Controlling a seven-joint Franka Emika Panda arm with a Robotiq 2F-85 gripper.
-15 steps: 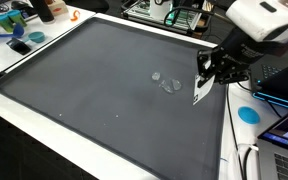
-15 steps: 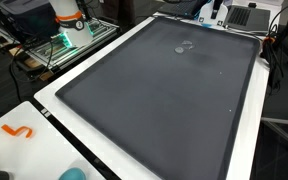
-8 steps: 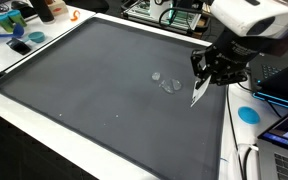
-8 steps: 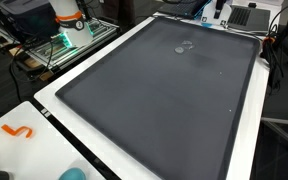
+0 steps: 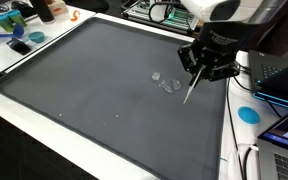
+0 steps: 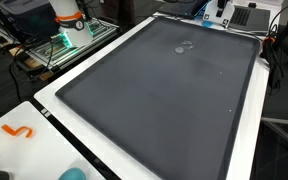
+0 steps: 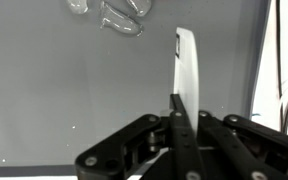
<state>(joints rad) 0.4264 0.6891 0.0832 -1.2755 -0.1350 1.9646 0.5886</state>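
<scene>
My gripper [image 5: 197,72] hangs over the right part of a large dark grey mat [image 5: 94,90], shut on a thin white flat strip [image 5: 191,90] that points down toward the mat. In the wrist view the white strip [image 7: 187,62] sticks out ahead from between the closed fingers of the gripper [image 7: 181,105]. A few small clear pieces [image 5: 167,82] lie on the mat just left of the strip's tip. The clear pieces also show at the top of the wrist view [image 7: 110,14] and far back in an exterior view [image 6: 185,47].
A white table rim [image 5: 44,125] surrounds the mat. A blue round item [image 5: 248,114] and a laptop [image 5: 286,128] sit to the right. Clutter [image 5: 19,25] lies at the far left corner. An orange hook-shaped piece [image 6: 19,131] rests on the white table at the far left.
The gripper has moved left and farther over the mat with the white strip, turning so the strip now appears edge-on near the clear pieces.
</scene>
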